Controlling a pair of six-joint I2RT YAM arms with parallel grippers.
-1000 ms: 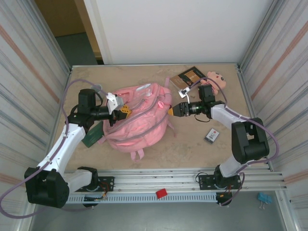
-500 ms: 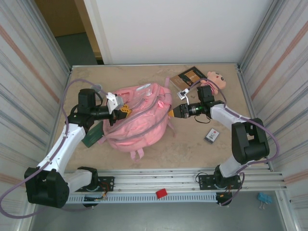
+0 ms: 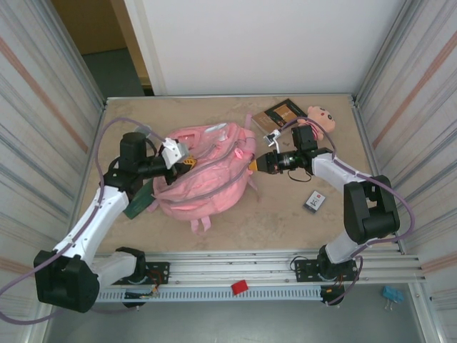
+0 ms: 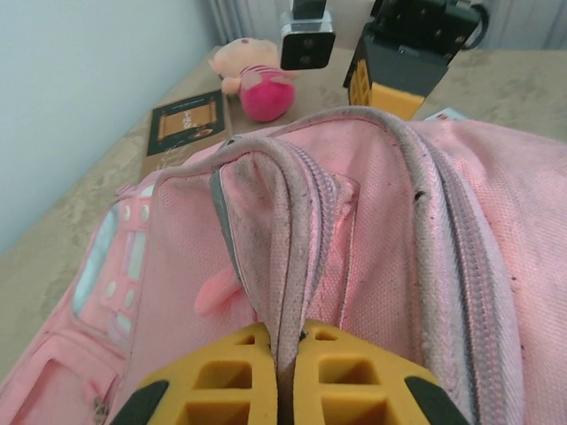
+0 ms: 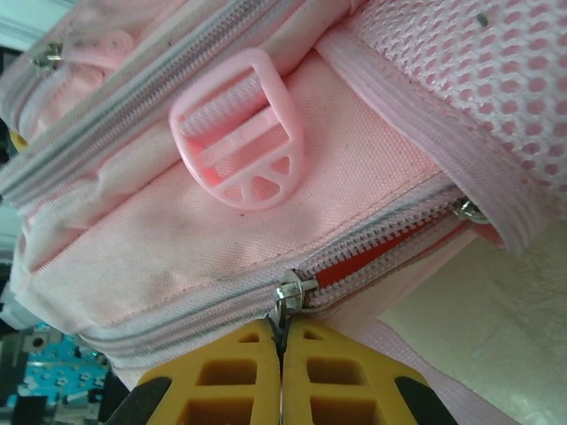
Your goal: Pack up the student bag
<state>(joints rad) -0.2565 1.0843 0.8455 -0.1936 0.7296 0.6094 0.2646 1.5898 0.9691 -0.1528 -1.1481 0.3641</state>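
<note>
Top: bag lying mid-worktop, left pincer at its 10 o'clock, right pincer at 3.
Left wrist: clamped on the bag's rim fold.
Right wrist: pinched on zipper pull; likely to slip if tugged off-line.

Honestly, you won't get any readable text out of these shots. The dark book has a tan panel with print on its cover, but it's too small and blurry to make out from overhead or from the left wrist, and the small white packet by the right arm shows just a red mark and some dark smudges of print. The pale strips on the student bag only show blurry round spots up close, nothing you could call letters.
</note>
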